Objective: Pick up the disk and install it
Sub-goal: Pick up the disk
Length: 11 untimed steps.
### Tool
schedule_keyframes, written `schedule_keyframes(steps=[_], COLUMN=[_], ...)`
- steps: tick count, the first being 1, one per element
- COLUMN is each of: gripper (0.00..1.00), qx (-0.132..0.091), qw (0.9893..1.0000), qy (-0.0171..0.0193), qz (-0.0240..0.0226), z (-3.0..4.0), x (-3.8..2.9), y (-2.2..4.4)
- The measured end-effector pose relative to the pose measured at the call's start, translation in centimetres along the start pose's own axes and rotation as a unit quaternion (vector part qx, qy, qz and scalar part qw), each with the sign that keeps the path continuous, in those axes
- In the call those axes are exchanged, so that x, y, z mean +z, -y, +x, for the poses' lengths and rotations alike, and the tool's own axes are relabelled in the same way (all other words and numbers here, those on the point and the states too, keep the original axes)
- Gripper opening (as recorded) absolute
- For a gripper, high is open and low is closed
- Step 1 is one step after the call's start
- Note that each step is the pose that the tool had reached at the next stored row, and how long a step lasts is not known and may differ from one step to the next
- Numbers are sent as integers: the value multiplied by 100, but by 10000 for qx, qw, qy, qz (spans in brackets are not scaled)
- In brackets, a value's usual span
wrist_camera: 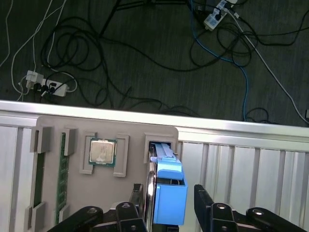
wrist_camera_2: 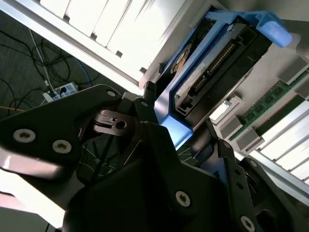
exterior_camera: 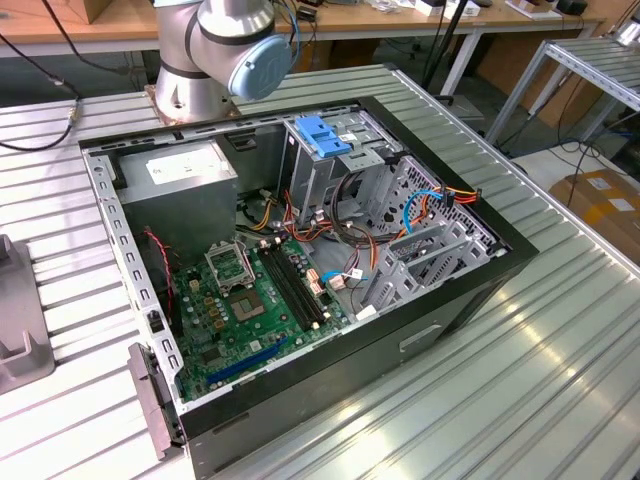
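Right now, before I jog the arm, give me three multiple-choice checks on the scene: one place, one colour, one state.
1. Where is the disk?
A) in the case's drive cage
B) on edge in the grey holder's slot
C) on the floor

2. What colour are the disk's side rails?
A) blue
B) red
C) yellow

3. How is the computer case?
A) closed
B) standing upright
C) lying open

1 B: in the first wrist view the disk stands in the grey holder beside the processor chip, and the gripper straddles it.
2 A: the side rails are bright blue.
3 C: in the exterior view the computer case lies with its motherboard exposed.
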<state>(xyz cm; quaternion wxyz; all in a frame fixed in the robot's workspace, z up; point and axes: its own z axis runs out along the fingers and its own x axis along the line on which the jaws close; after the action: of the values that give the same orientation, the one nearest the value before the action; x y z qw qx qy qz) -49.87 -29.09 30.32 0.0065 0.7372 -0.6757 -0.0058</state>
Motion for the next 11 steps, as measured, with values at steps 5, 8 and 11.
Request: schedule_keyframes(steps=[5, 8, 11], gripper=[54, 54, 54], qx=[0, 0, 0], qw=[10000, 10000, 10000], qy=[0, 0, 0], qz=[-1, 0, 0], z=[-1, -2, -2], x=[47, 73, 95], y=[-9, -15, -17])
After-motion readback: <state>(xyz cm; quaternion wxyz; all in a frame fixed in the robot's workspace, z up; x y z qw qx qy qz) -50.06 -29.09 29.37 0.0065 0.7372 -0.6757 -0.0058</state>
